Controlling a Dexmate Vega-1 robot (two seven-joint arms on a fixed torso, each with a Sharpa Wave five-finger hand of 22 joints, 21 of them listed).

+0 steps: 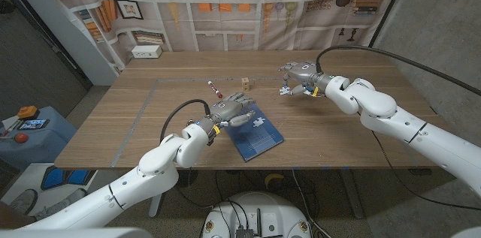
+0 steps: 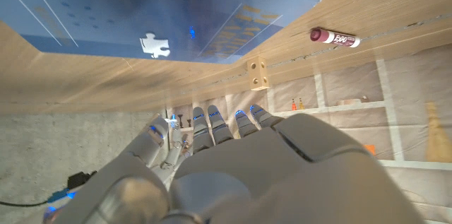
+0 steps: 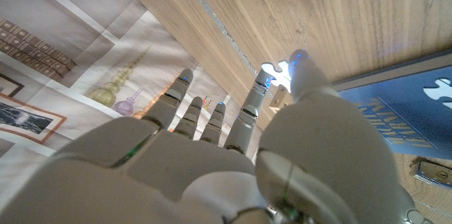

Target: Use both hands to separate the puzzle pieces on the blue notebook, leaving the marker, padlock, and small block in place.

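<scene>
Printed bookshelf backdrop hangs behind the wooden table [image 1: 150,118], which fills the middle of the head view.

On the table, a little below the centre of the frame, the blue notebook [image 1: 257,137] lies at an angle. One white puzzle piece [image 1: 258,122] rests on its upper part. In the left wrist view the same piece [image 2: 156,45] shows as a small white shape on the blue cover [image 2: 85,19].

The left hand [image 1: 228,110] is just at the upper left edge of the notebook, its fingers spread and reaching toward the centre of the frame. It holds nothing that the pictures show. In the left wrist view its fingers [image 2: 212,121] point away, apart from each other.

The right hand [image 1: 298,79] is in the upper right part of the head view, well apart from the notebook. In the right wrist view this hand [image 3: 233,153] pinches a second white puzzle piece [image 3: 277,73] between the thumb and one finger, while the other fingers [image 3: 176,100] stay stretched out.

The marker [image 1: 213,88], red and white, lies above the left hand in the head view. The small block [image 1: 246,82] of wood stands near it, to its right. In the left wrist view the marker [image 2: 334,37] and the block [image 2: 257,74] are both on the bare wood beside the notebook.

A metal object, maybe the padlock [image 3: 433,173], shows at the lower right edge of the right wrist view, but it is too cut off to be sure.
</scene>
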